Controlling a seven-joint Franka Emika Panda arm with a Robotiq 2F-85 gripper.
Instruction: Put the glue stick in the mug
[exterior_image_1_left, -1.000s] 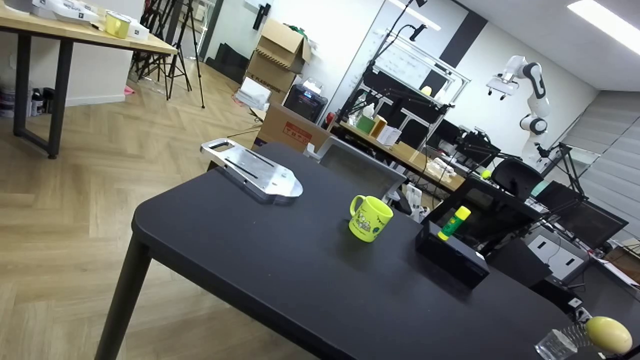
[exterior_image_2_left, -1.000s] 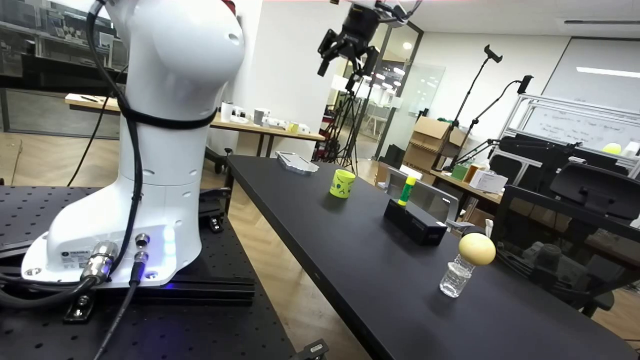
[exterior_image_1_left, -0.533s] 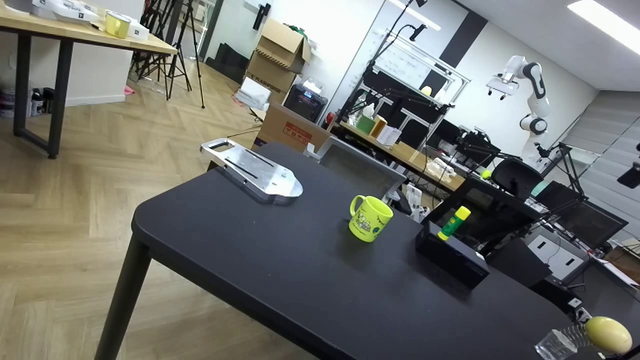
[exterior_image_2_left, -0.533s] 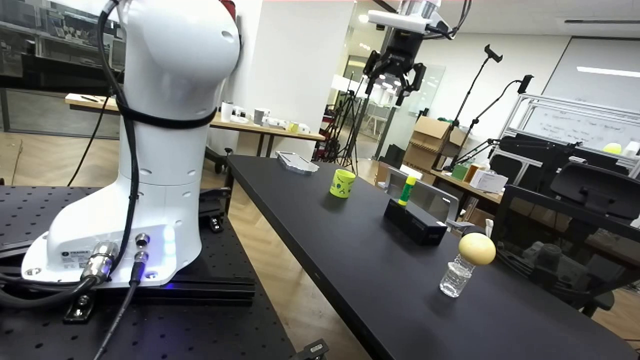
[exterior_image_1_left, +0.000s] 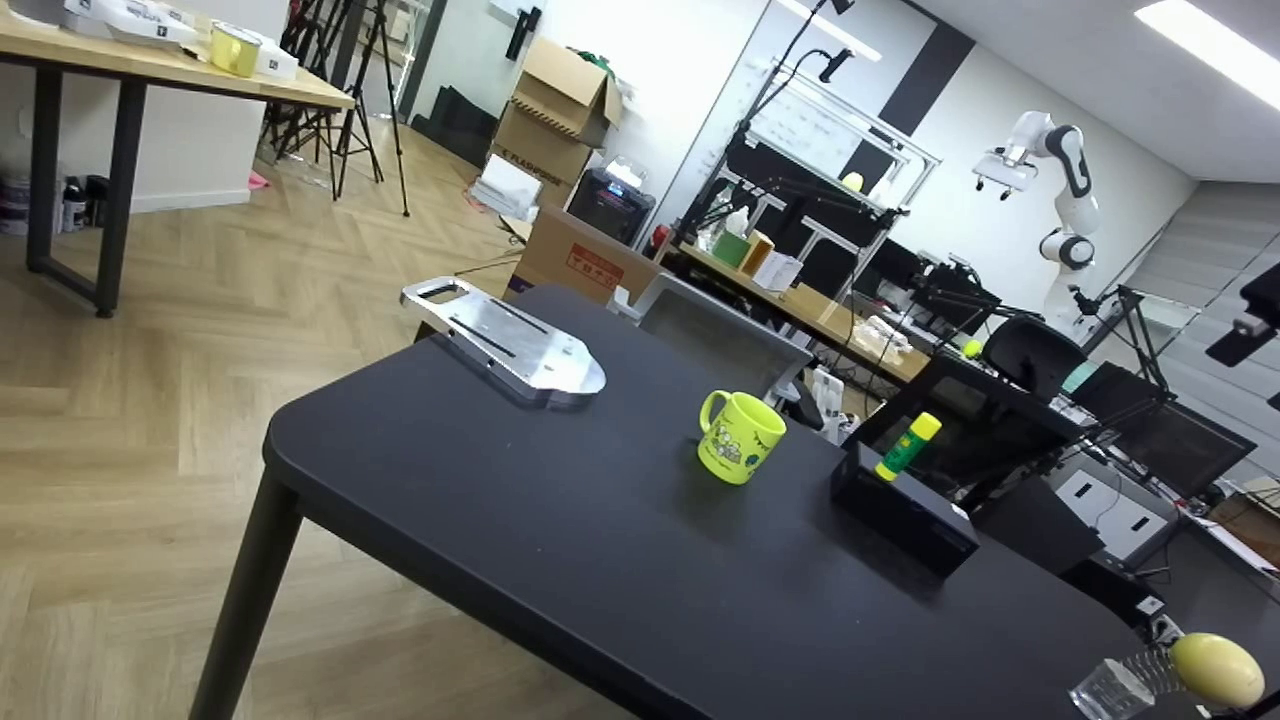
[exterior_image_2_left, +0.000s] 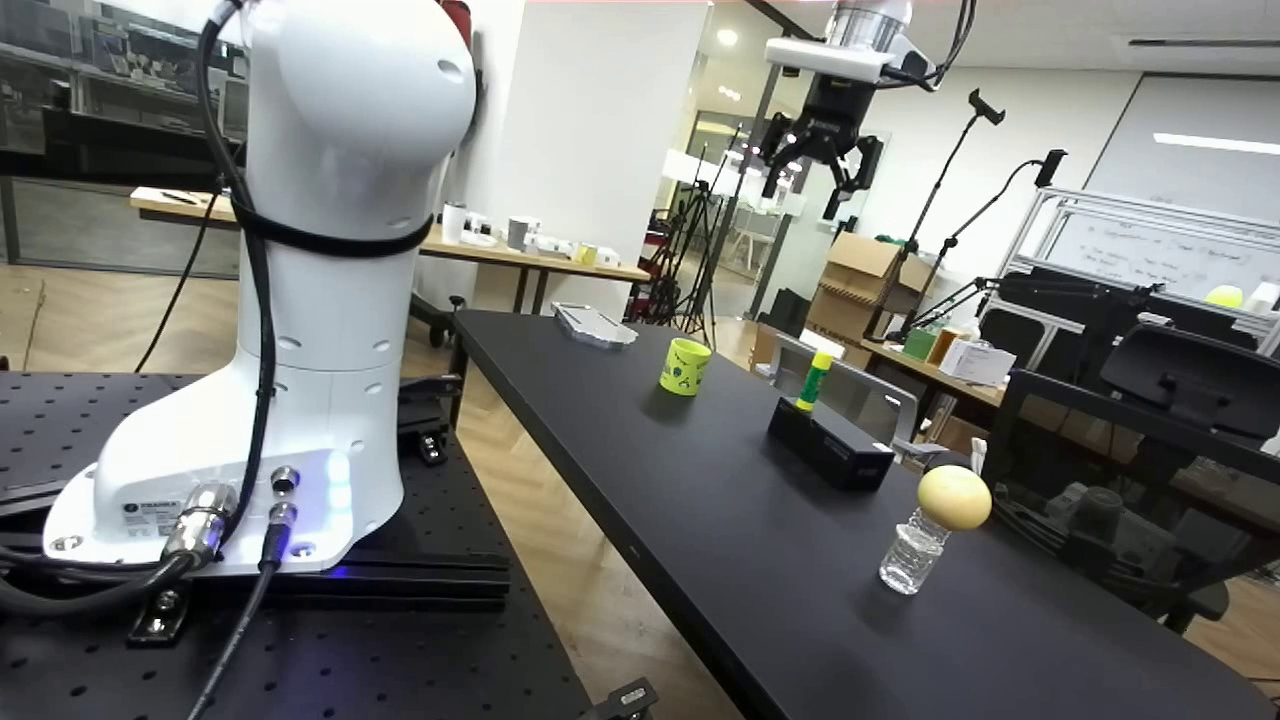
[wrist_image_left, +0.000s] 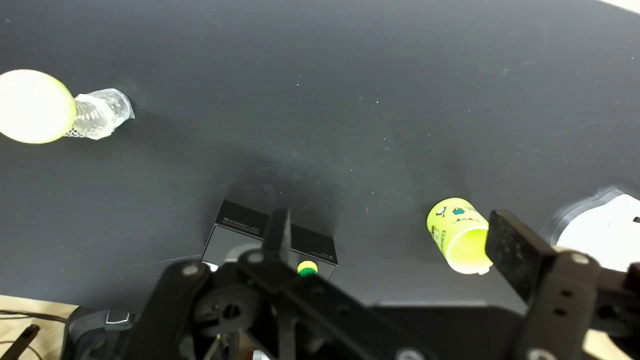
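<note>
The green glue stick with yellow ends (exterior_image_1_left: 908, 447) (exterior_image_2_left: 814, 381) stands upright on a black box (exterior_image_1_left: 905, 510) in both exterior views. In the wrist view only its yellow and green end (wrist_image_left: 307, 268) shows, partly covered by a finger. The lime mug (exterior_image_1_left: 740, 438) (exterior_image_2_left: 685, 367) stands upright on the dark table, apart from the box. In the wrist view the mug (wrist_image_left: 457, 235) opens towards the camera, partly behind a finger. My gripper (exterior_image_2_left: 801, 200) is open and empty, high above the table. In the wrist view its fingers (wrist_image_left: 390, 225) are spread wide.
The black box also shows in an exterior view (exterior_image_2_left: 830, 445). A clear bottle-like stand (exterior_image_2_left: 910, 555) with a yellow ball (exterior_image_2_left: 954, 498) stands nearer that camera. A flat grey-white metal piece (exterior_image_1_left: 505, 335) lies at the table's end. Chairs (exterior_image_1_left: 715, 335) stand along one table side.
The gripper has moved to the right and down in an exterior view, and its edge has come into sight in the other. The glue stick and mug have not moved.
</note>
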